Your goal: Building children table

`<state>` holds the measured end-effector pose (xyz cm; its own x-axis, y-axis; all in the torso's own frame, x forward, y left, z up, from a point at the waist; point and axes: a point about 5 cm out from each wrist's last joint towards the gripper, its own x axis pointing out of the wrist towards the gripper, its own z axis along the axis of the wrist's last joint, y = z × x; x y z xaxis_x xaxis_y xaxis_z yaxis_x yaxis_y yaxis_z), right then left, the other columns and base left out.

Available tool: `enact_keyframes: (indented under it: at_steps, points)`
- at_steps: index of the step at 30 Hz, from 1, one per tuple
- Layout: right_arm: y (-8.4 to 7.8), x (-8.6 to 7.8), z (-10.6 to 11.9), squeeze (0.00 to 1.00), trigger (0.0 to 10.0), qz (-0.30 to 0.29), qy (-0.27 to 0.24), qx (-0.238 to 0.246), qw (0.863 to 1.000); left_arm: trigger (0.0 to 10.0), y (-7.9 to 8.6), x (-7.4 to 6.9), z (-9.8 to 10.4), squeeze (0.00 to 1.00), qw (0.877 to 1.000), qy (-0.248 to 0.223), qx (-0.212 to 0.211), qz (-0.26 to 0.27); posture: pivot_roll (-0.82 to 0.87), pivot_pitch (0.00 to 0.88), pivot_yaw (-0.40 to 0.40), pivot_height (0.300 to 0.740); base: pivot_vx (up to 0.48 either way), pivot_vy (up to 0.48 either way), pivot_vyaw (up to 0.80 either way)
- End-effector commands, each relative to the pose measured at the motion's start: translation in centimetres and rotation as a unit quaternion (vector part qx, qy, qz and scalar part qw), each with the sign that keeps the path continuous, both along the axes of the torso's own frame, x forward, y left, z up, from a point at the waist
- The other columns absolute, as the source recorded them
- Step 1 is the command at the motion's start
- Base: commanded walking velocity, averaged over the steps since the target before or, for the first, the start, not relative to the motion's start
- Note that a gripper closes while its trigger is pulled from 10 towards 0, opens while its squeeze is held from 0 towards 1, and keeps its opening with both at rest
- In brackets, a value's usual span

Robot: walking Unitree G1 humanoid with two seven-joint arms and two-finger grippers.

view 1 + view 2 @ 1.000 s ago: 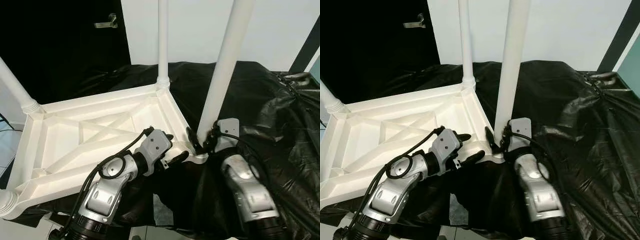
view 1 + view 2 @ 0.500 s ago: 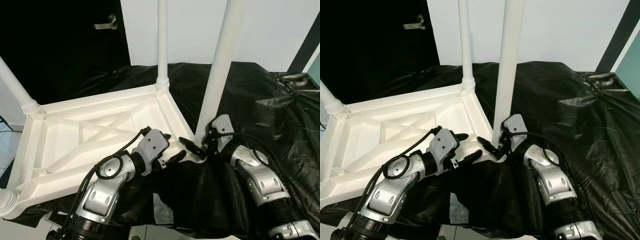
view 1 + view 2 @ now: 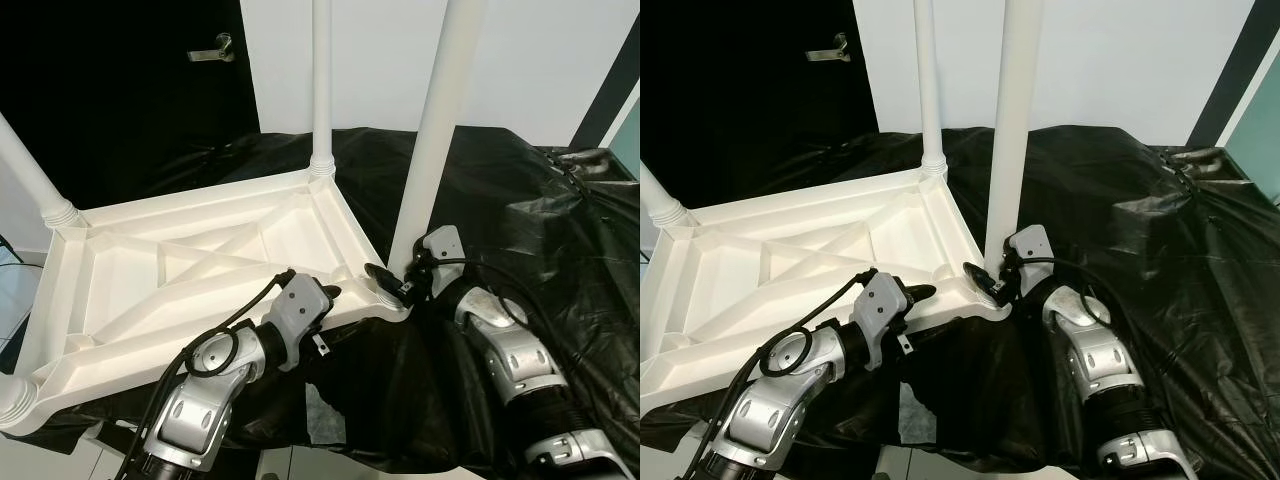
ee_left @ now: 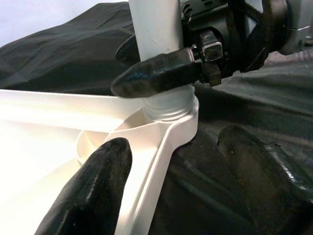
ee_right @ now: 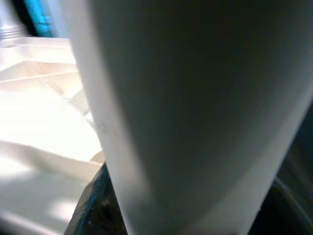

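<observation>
The white table (image 3: 200, 260) lies upside down in the middle – the right gripper (image 3: 392, 288) hugs the near leg (image 3: 425, 170) at its bottom, the left gripper (image 4: 171, 171) spreads wide around the corner – next, probably twist the leg tight.

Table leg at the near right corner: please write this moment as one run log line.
right pincer: shut on table leg at its base | left pincer: open, straddling tabletop edge | tabletop: upside down on black sheet
</observation>
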<state>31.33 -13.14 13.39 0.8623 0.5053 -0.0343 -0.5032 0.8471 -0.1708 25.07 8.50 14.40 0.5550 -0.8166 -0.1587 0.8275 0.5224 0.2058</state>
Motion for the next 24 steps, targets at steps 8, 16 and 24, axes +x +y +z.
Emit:
enact_keyframes:
  at_steps: [8,16,24]
  points:
    - [0.0,-0.5,-1.9,0.0,10.0,-0.208,0.036,0.032,0.977,10.0,0.1,0.6,0.5,0.0,0.999,-0.031,0.004,0.018,0.09,0.0,-0.004,0.74,0.0,0.0,0.0]
    - [1.5,-1.4,-1.8,0.0,10.0,-0.261,0.025,0.051,0.964,10.0,-0.3,0.8,0.6,0.0,0.999,-0.04,0.01,0.012,0.07,0.0,0.004,0.74,0.0,0.0,0.0]
    - [1.1,-1.4,-1.2,1.0,10.0,-0.259,0.009,0.046,0.965,10.0,-0.2,0.8,0.7,0.0,0.999,-0.045,0.011,0.012,0.08,0.0,-0.005,0.74,0.0,0.0,0.0]
